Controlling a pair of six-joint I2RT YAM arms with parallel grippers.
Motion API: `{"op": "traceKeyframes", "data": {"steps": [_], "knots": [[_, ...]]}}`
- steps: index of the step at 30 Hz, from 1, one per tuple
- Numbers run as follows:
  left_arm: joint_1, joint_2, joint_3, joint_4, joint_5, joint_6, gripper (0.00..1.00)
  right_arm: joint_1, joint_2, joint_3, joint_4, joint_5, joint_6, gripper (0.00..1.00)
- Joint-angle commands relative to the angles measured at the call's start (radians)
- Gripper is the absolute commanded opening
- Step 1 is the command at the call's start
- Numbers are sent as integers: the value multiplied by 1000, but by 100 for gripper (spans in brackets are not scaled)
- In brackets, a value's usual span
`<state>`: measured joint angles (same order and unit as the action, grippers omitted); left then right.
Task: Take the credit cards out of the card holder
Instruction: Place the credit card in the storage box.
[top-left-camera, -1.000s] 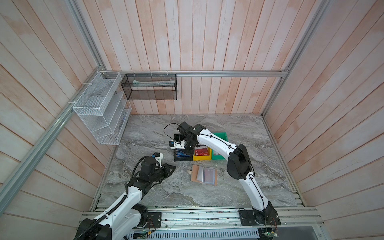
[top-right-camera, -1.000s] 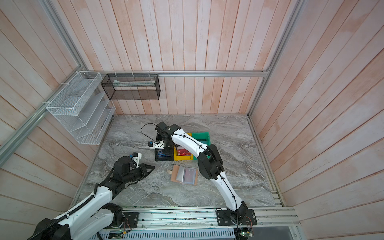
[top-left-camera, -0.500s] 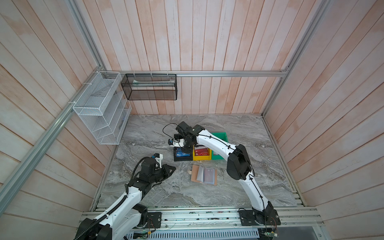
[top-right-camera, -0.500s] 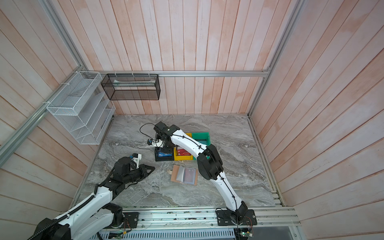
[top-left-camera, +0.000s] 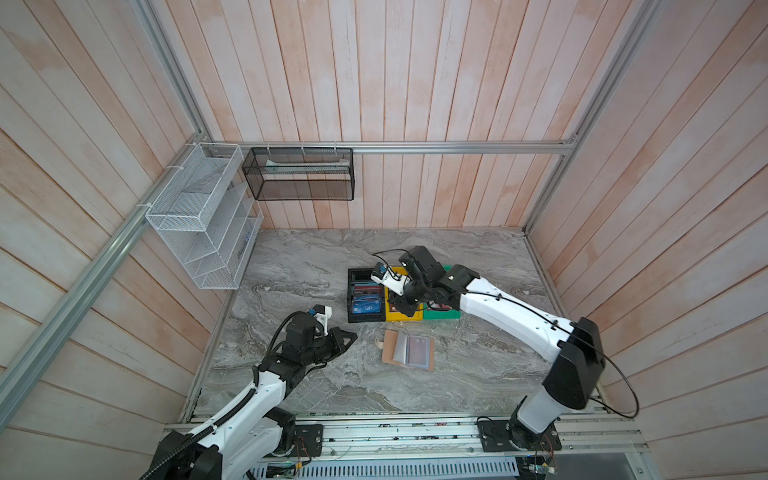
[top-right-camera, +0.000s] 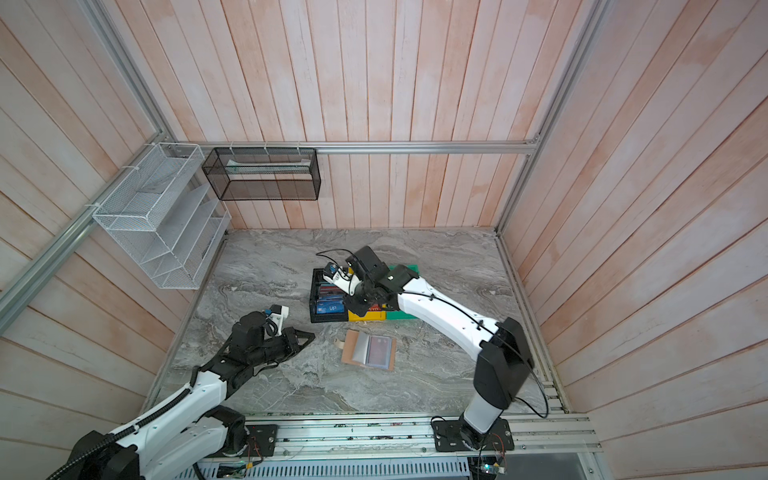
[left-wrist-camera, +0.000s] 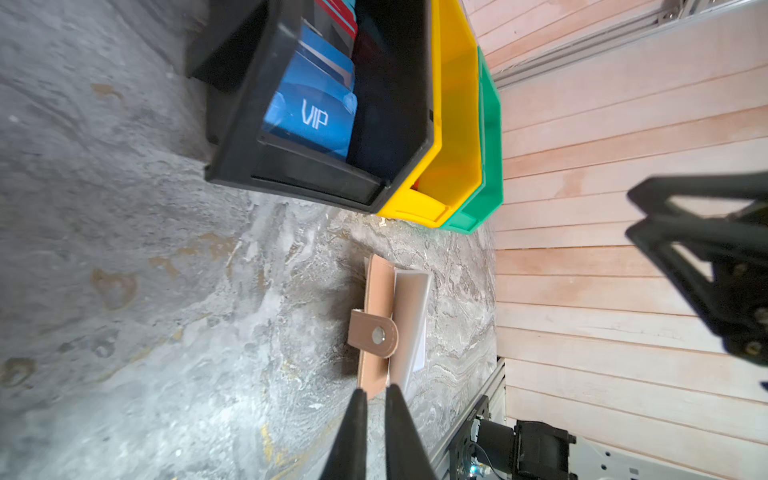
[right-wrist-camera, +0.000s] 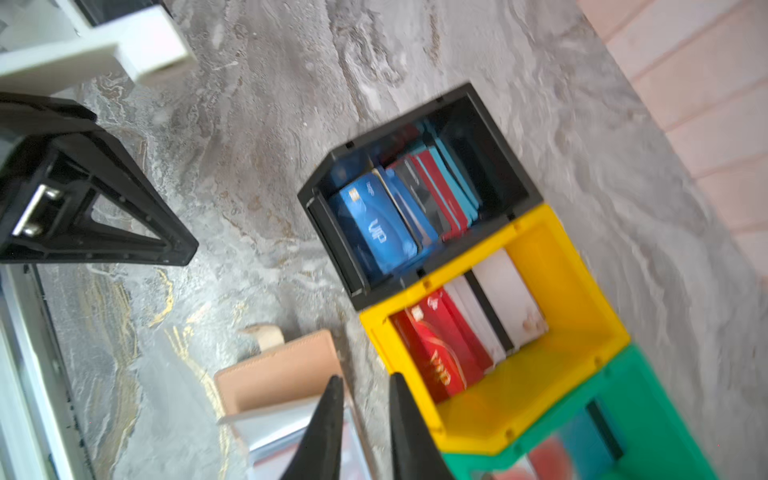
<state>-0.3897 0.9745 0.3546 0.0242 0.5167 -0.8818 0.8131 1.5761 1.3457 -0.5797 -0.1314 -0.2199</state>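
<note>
The tan card holder (top-left-camera: 390, 347) (top-right-camera: 351, 348) lies open on the marble table, pale sleeves up. A dark reddish card (top-left-camera: 419, 350) shows through one sleeve. My left gripper (top-left-camera: 354, 336) (left-wrist-camera: 376, 390) hovers just left of the holder's strap (left-wrist-camera: 374, 334), shut with nothing between its fingers. My right gripper (top-left-camera: 406, 311) (right-wrist-camera: 365, 378) hangs over the front of the yellow bin, beside the holder (right-wrist-camera: 278, 374), narrowly open and holding nothing. In the yellow bin a red "VIP" credit card (right-wrist-camera: 440, 353) stands in front of whitish cards (right-wrist-camera: 507, 299).
Behind the holder stands a row of bins: black (top-left-camera: 351, 299) with a blue "VIP" card (left-wrist-camera: 311, 116) and several others, yellow (top-left-camera: 399, 318), green (top-left-camera: 442, 315). A white wire rack (top-left-camera: 199, 224) hangs on the left wall, a black mesh basket (top-left-camera: 299, 174) on the back wall.
My right gripper has moved from over the black bin to the right and up, over the yellow bin. The left arm has stayed where it was.
</note>
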Motion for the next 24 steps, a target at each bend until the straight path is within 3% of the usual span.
{"op": "traceKeyframes", "data": {"steps": [1,6,10,15,24], "knots": [[-61,63,70,48,-12,18,11,-23,-105,-241,159,-53,234,21],[-169,184,124,155,-27,-29,7,-78,-250,-495,239,-120,407,19],[-242,266,189,175,-60,-20,7,-92,-300,-604,270,-111,482,19],[-286,401,231,253,-5,-34,7,-135,-273,-660,300,-148,513,18],[-327,515,276,254,-33,-34,7,-175,-186,-680,352,-206,516,12]]}}
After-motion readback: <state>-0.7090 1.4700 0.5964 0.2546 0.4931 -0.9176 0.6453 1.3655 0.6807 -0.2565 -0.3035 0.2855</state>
